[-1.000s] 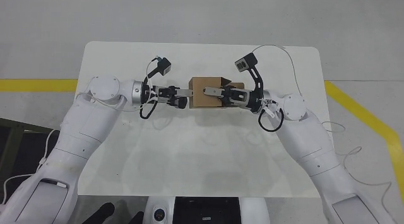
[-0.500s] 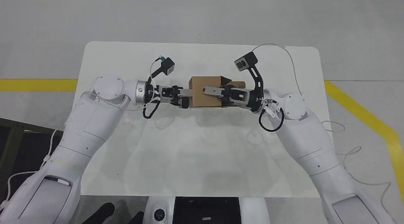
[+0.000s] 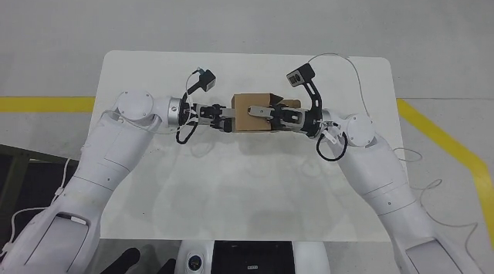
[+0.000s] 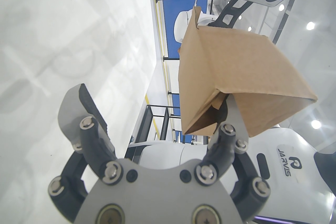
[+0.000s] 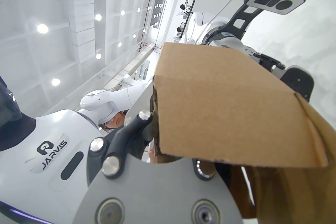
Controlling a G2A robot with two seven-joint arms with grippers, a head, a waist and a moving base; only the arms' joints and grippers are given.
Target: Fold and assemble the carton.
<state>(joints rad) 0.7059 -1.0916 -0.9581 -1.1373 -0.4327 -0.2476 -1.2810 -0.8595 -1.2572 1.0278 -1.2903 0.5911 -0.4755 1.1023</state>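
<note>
A brown carton [image 3: 252, 117] hangs between my two arms above the middle of the white table [image 3: 154, 197]. My left gripper [image 3: 228, 115] is open at its left end. In the left wrist view one fingertip reaches into the carton's [image 4: 236, 67] open end. The other finger [image 4: 84, 109] stands free outside it, so the left gripper [image 4: 155, 101] straddles a wall. My right gripper [image 3: 267, 112] is shut on the carton's right side, with one finger lying over the top panel. In the right wrist view the carton [image 5: 223, 104] hides part of that gripper.
The table's far edge runs behind the arms and bare white surface lies in front of them [image 3: 255, 189]. A yellow floor line [image 3: 46, 104] passes on both sides of the table. Each wrist camera [image 3: 202, 81] sticks up above its gripper.
My left gripper has slid a little to the right, closer into the carton's open end. The carton and my right gripper have stayed in place.
</note>
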